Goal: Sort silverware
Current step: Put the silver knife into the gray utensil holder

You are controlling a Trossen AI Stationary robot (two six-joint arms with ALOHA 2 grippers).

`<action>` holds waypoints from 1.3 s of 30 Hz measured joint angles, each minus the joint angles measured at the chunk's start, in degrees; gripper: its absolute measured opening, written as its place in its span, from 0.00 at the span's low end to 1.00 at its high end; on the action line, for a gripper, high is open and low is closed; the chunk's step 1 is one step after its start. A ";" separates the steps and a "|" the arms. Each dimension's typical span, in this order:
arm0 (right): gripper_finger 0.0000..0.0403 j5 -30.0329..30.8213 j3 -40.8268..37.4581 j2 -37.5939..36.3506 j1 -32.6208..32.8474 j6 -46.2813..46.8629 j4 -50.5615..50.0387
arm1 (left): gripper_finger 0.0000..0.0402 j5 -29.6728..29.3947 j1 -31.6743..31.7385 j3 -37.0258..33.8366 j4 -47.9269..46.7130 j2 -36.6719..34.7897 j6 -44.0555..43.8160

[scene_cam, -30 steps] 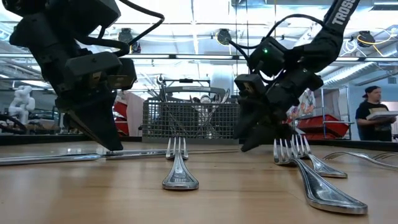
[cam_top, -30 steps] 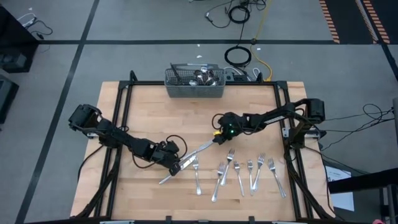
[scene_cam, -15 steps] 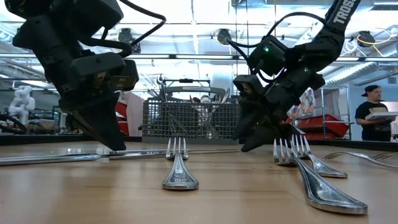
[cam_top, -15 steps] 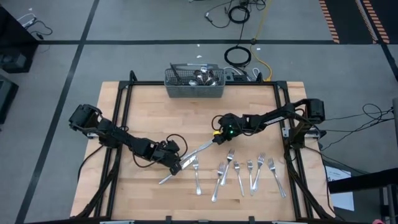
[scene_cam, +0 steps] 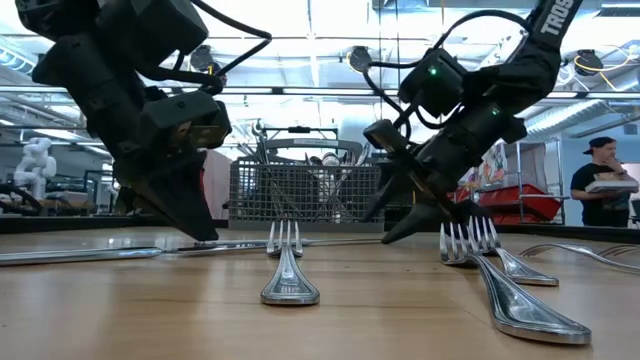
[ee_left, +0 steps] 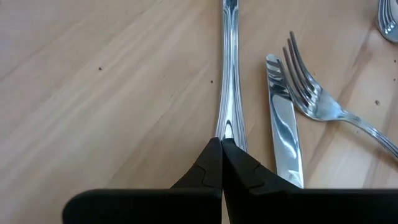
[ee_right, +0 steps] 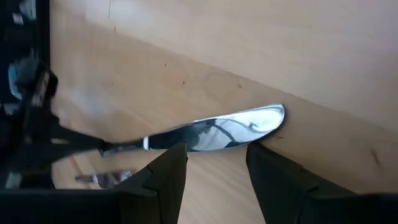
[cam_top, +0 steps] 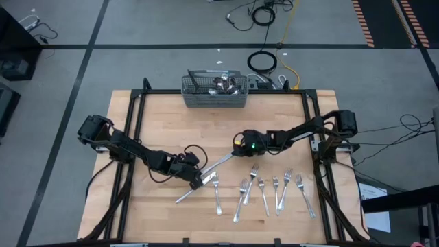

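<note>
Seven forks lie on the near part of the table (cam_top: 137,137): one fork (cam_top: 217,192) sits apart toward the left, and a row of six forks (cam_top: 274,191) lies to its right, all with tines pointing toward the far edge; that group looks sorted, as a judgement; a table knife (cam_top: 221,163) lies diagonally between the two arms, its blade end toward the right arm and its handle end toward the left; a second knife (cam_top: 184,196) lies just beside the lone fork, so a knife group looks only begun; the grey wire-mesh basket (cam_top: 214,97) at the far edge holds more silverware (cam_top: 223,85), spoons among it as far as can be told, so most of the sorting seems left to do

The left gripper (cam_top: 196,180) is down at the table with its fingers (ee_left: 219,163) pressed fully together on the knife's handle end, pinching it; the right gripper (cam_top: 237,151) hovers low over the blade tip with its fingers (ee_right: 163,177) partly open and the blade lying across in front of their tips, not holding it

Writing: the letters "TROSS" run along the right arm's upper link in the low view; nothing else is readable
</note>
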 joint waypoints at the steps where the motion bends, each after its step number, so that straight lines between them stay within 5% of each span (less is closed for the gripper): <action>1: 0.41 1.07 0.00 0.02 0.22 1.50 0.34 | 0.00 -0.09 0.02 0.00 0.31 0.00 0.00; 9: 0.37 8.75 0.00 0.17 1.39 10.62 0.83 | 0.00 -0.16 0.07 0.02 2.17 0.02 0.62; 15: 0.22 13.11 0.60 2.63 1.72 14.62 1.85 | 0.00 2.42 0.11 0.09 4.36 1.38 1.88; 22: 0.03 13.02 8.84 10.12 1.72 7.80 2.63 | 0.00 5.48 0.46 0.11 7.83 2.71 4.51; 28: 0.00 13.14 15.30 11.86 1.95 1.87 -5.56 | 0.00 7.39 1.64 0.11 7.86 2.71 4.28; 34: 0.00 15.03 14.87 5.74 2.18 -9.05 -12.53 | 0.00 7.79 2.71 0.13 8.05 2.73 3.81; 39: 0.00 30.44 15.29 -8.90 4.10 -10.24 -28.41 | 0.00 7.19 2.75 0.13 8.27 2.73 2.57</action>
